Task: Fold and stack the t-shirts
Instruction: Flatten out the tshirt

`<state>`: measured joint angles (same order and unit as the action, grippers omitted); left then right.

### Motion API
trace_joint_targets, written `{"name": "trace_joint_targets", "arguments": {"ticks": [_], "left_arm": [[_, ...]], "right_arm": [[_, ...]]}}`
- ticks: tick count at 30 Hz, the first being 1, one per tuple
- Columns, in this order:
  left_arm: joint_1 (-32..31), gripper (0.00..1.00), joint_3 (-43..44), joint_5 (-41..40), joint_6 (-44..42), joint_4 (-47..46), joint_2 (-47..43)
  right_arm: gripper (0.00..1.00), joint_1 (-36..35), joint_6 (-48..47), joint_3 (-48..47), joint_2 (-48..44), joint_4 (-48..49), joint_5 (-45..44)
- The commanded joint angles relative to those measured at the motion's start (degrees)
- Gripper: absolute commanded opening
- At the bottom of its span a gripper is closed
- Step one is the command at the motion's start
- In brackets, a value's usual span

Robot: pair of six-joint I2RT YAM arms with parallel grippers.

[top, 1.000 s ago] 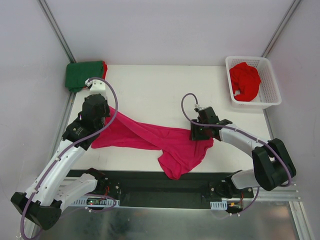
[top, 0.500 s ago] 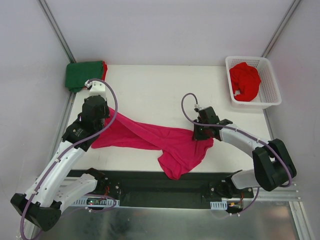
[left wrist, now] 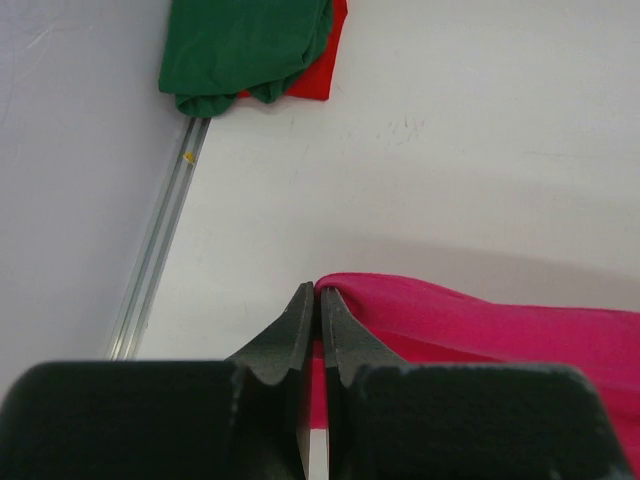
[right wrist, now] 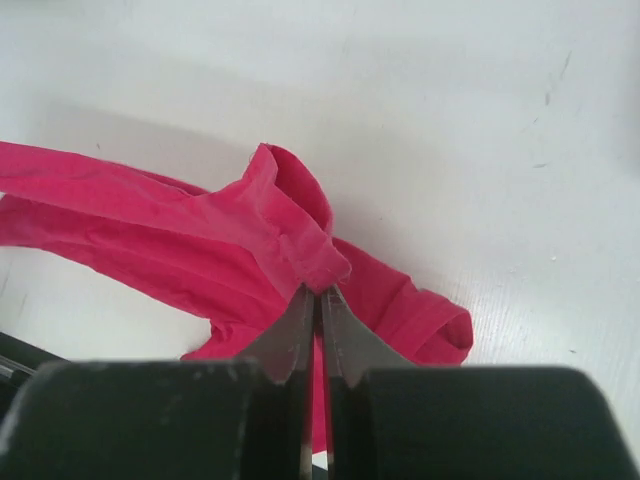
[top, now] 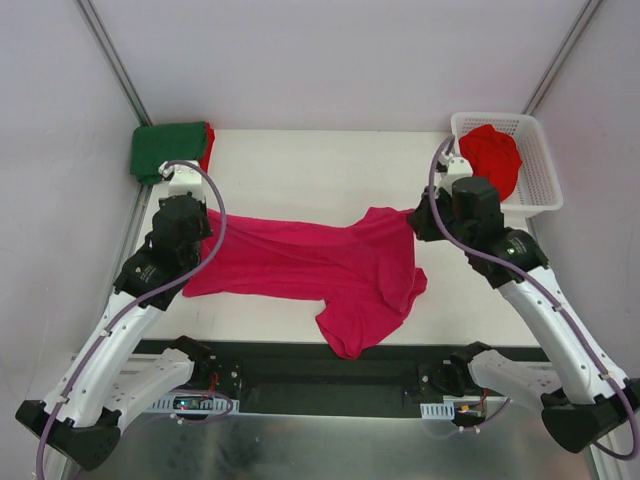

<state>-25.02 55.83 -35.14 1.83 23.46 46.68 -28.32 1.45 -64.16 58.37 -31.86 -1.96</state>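
Observation:
The magenta-pink t-shirt (top: 320, 265) lies stretched across the table between both arms. My left gripper (top: 196, 238) is shut on its left edge (left wrist: 400, 305). My right gripper (top: 418, 222) is shut on a hem (right wrist: 300, 245) at its far right and holds it raised above the table. A folded dark green t-shirt (top: 167, 149) lies on a red one (top: 209, 140) at the far left corner; both show in the left wrist view, the green one (left wrist: 245, 45) over the red one (left wrist: 318, 75). Another red t-shirt (top: 490, 160) lies crumpled in the basket.
A white lattice basket (top: 537, 180) stands at the far right corner, close behind my right arm. A metal rail (left wrist: 160, 245) runs along the table's left edge. The shirt's lower part (top: 350, 335) hangs near the front edge.
My right gripper has lifted the shirt's right edge almost straight up. My left gripper has kept its hold and shifted slightly.

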Motion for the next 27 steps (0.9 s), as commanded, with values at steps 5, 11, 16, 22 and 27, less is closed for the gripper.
{"name": "trace_joint_targets", "arguments": {"ticks": [5, 11, 16, 22, 27], "left_arm": [[0.67, 0.00, 10.69, -2.04, -3.05, 3.34, -3.34], [0.58, 0.00, 21.76, -3.18, -5.60, 7.82, -6.68], [0.58, 0.00, 31.34, 0.14, -4.47, 14.22, -9.93], [0.58, 0.00, 38.12, 11.29, -1.91, 19.86, -12.57], [0.67, 0.00, 40.75, 25.98, 1.86, 22.41, -14.15]], "right_arm": [[0.01, 0.19, -5.32, -14.83, -4.75, -12.00, -6.65], [0.01, 0.19, -8.57, -30.92, -6.07, -18.23, -12.10], [0.01, 0.28, -11.03, -45.58, -6.60, -21.93, -11.15], [0.01, 0.28, -12.00, -52.20, -9.32, -21.67, -4.21], [0.01, 0.19, -11.74, -55.19, -12.75, -20.88, 1.42]]}}
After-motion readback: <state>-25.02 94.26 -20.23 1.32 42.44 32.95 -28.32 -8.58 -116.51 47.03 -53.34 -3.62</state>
